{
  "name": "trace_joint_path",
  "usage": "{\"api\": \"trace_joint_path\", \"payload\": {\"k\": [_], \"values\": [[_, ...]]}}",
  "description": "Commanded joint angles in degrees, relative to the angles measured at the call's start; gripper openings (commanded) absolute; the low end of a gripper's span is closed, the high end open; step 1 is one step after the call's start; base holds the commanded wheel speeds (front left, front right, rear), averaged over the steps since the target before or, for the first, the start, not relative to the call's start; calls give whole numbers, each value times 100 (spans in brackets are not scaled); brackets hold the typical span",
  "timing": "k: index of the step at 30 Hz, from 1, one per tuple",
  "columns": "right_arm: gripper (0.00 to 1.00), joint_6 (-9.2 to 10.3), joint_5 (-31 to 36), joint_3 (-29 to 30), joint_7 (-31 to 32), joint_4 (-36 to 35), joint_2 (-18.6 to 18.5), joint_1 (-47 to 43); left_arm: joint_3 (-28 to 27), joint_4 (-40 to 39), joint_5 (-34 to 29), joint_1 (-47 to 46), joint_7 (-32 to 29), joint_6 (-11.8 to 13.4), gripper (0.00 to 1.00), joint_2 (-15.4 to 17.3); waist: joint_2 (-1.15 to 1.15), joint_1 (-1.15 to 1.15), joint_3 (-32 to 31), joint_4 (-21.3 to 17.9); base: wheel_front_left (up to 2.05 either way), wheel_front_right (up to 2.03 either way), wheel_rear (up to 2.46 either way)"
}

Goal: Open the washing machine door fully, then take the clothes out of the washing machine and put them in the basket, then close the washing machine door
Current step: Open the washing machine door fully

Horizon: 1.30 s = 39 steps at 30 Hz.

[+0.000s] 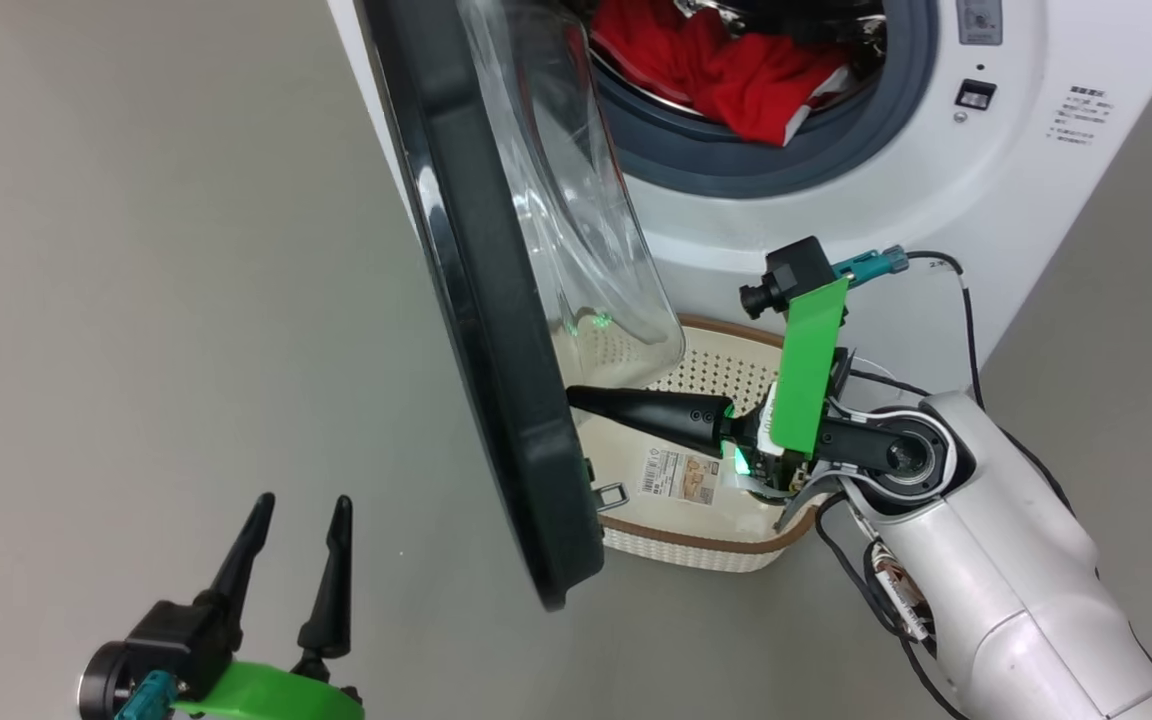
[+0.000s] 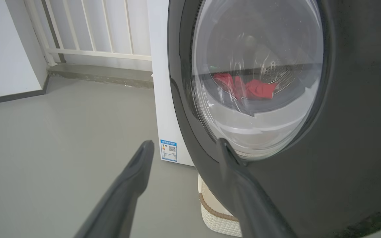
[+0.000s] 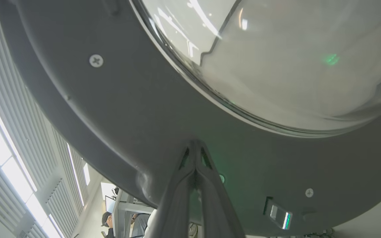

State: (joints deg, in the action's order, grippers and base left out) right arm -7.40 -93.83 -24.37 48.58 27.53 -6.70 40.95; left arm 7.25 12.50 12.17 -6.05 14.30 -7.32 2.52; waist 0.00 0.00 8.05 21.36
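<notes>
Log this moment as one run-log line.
door: partly open | right gripper: shut, tips against door's inner face | left gripper: open, empty | clothes: in washing machine | basket: empty

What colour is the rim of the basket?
Brown, on a cream-white basket; clearest in the head view.

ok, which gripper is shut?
The right gripper, long dark fingers together, tips at the inner face of the glossy black round door. The left gripper is open.

The washing machine door [image 1: 496, 330] was looked down on from the head camera. Its outer face was seen from low and near by the left wrist camera, its inner face from very close, upward, by the right. The door was shared by all three views.
</notes>
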Motion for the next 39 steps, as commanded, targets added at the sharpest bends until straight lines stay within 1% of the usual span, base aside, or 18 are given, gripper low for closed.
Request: {"api": "trace_joint_path", "payload": {"k": [1, 14, 31, 39], "values": [[0, -9, 48, -101, 49, -171, 221, -54, -218, -102, -19, -42, 70, -17, 100, 65, 0, 0, -35, 65, 0, 0, 0], [0, -9, 90, -258, -39, -143, 348, -95, -362, -43, 27, 42, 70, -17, 100, 42, 0, 0, -107, 381, 0, 0, 0], [0, -9, -28, -528, -290, -122, 380, 13, -426, 0, 154, -7, 70, -17, 100, 36, 0, 0, -24, 888, 0, 0, 0], [0, -9, -194, -758, -415, -132, 381, 154, -490, -15, 198, -37, 70, -17, 100, 36, 0, 0, 58, 974, 0, 0, 0]]}}
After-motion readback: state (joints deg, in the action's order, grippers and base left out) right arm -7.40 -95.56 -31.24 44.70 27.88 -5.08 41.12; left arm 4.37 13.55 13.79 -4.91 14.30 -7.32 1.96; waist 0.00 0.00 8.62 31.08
